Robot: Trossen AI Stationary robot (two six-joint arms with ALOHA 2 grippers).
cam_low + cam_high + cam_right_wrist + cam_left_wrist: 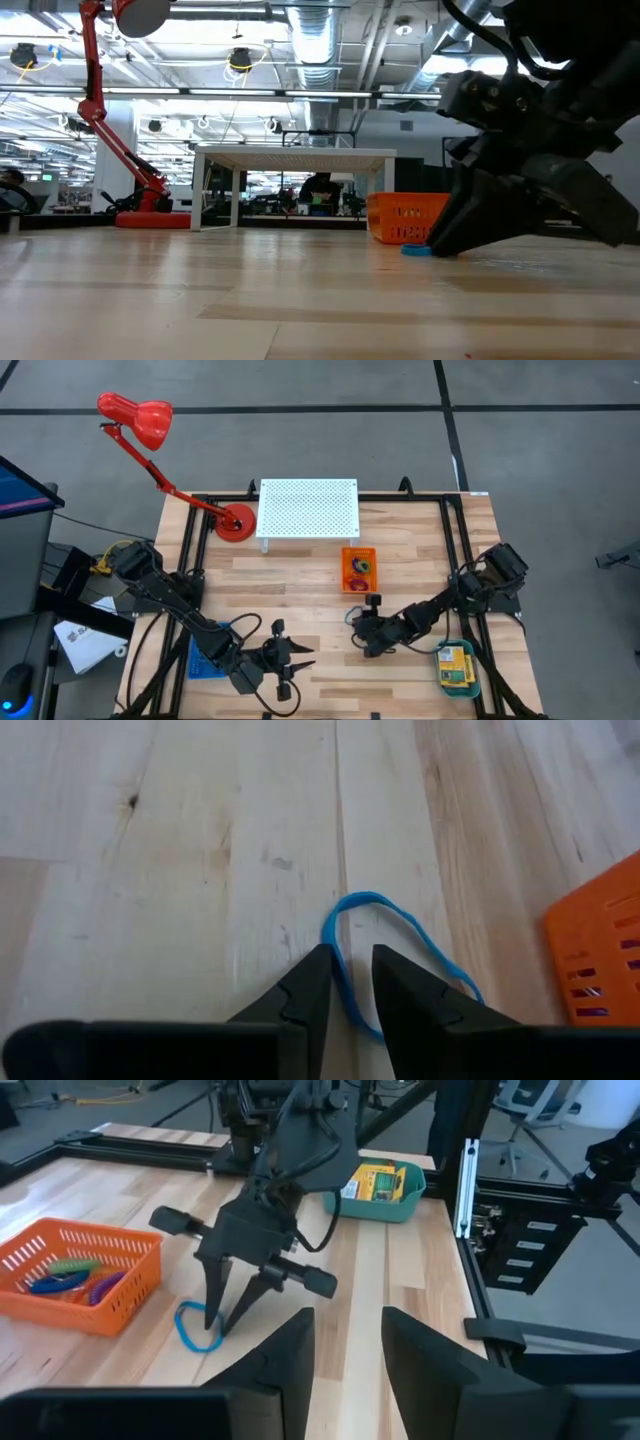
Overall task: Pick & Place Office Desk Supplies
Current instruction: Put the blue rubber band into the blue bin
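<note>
A blue rubber-band ring (420, 933) lies flat on the wooden table beside the orange tray (120, 1295), which holds several coloured bands. My right gripper (350, 960) slants down onto it, narrowly open. Its two fingers stand on either side of the ring's near strand (345, 985), tips close to the tabletop (222, 1323). My left gripper (348, 1330) hovers open and empty near the table's front edge (300, 660), pointing at the right gripper. A yellow box (375, 1180) lies in the teal tray (400, 1205). My right gripper straddles one strand of the blue ring, coming from above at a slant from the table's right. The strand runs close along one finger's inner edge (322, 982). I cannot tell whether that finger touches it. The ring lies slack on the table.
A white perforated stand (308, 510) and a red desk lamp (235, 522) are at the table's far side. A blue tray (203, 660) sits under my left arm at the near left. Bare wood lies between the two grippers.
</note>
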